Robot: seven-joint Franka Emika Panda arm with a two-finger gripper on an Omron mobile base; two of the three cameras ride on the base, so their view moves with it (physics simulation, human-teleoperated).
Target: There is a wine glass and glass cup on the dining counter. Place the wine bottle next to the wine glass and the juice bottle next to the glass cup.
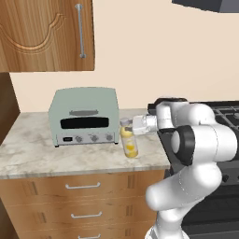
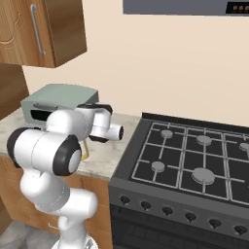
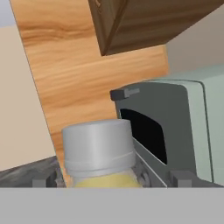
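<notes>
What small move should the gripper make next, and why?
Probably close on the juice bottle. The gripper is open, and in the hand view the bottle's pale cap sits between its tips, on the worktop beside the toaster oven.

Kitchen, gas stove [image 2: 194,160], toaster oven [image 1: 85,116], wooden cabinets [image 1: 46,35]

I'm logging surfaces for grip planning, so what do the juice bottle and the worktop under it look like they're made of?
Juice bottle: likely clear glass or plastic, since the yellow contents show through; the pale cap looks matte. Worktop: polished stone, judging by the beige-grey marbling.
</notes>
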